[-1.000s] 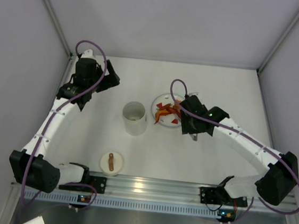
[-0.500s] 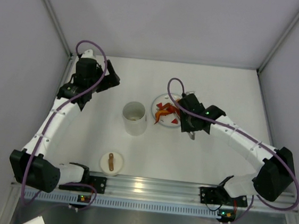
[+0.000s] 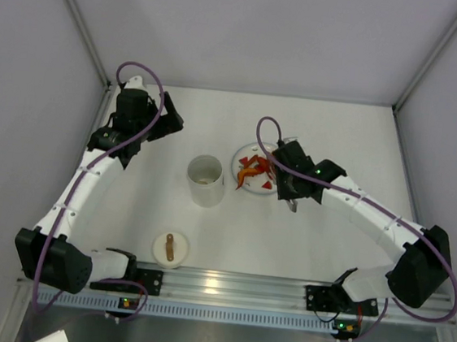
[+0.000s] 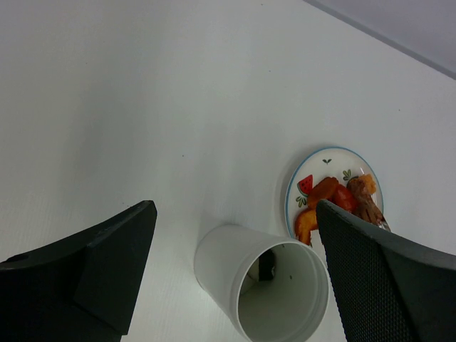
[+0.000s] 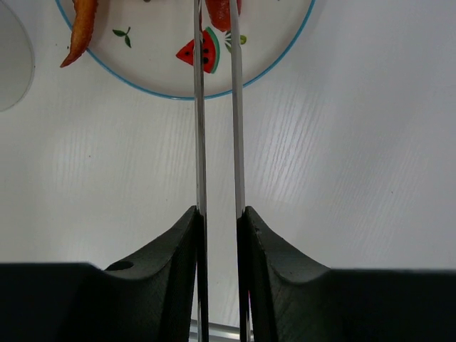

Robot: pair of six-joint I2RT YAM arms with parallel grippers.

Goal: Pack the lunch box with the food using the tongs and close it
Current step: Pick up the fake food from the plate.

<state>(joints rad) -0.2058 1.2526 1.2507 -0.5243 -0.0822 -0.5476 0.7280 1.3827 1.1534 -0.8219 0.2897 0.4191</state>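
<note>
The lunch box (image 3: 205, 179) is a white cup standing open left of the plate. In the left wrist view the lunch box (image 4: 263, 288) has a black-and-white cube (image 4: 268, 265) at its bottom. Orange and red food (image 3: 253, 169) lies on the plate (image 3: 245, 188). My right gripper (image 5: 217, 210) is shut on the tongs (image 5: 199, 142). The tongs' two thin arms run nearly parallel up to a red piece (image 5: 222, 10) at the frame's top edge, and their tips are cut off there. An orange strip (image 5: 80, 28) lies left of them. My left gripper (image 4: 235, 214) hangs open behind the cup, holding nothing.
The round white lid (image 3: 170, 247) with its brown strap lies near the front rail, left of centre. The plate (image 5: 153, 68) bears red watermelon marks. Grey walls enclose the table at the back and on both sides.
My right arm has shifted slightly left and back, bringing its gripper closer over the plate's right edge. The left arm, cup and lid have not moved.
</note>
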